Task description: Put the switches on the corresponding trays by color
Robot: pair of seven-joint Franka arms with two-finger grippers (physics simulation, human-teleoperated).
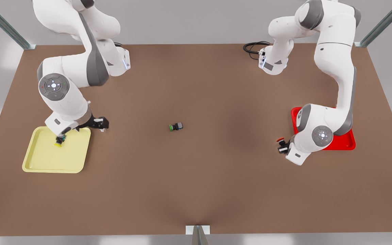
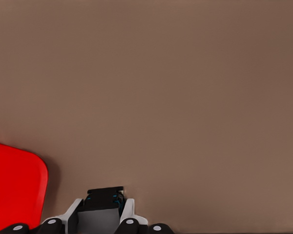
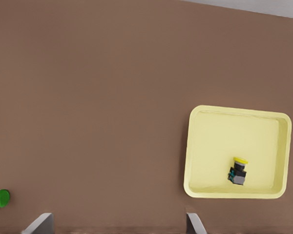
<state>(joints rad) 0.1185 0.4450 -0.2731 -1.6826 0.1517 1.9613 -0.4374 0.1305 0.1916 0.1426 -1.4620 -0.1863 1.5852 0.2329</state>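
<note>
Left gripper [image 1: 282,145] is clamped on the red switch [image 1: 279,140] over bare table [image 1: 196,190]. It's just off the red tray [image 1: 350,143], which lies toward the front view's right, partly under that arm. So a short sideways carry over the rim looks enough.

Right gripper [image 3: 117,225] has its fingers spread, hanging over bare table just beside the yellow tray [image 1: 39,163]. The yellow switch [image 3: 238,171] lies inside, and the green switch [image 1: 176,127] is well apart mid-table.

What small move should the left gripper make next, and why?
Probably carry the red switch sideways over the red tray: the left gripper is shut on it above bare table beside the tray. The yellow switch already lies in the yellow tray, right gripper open.
</note>
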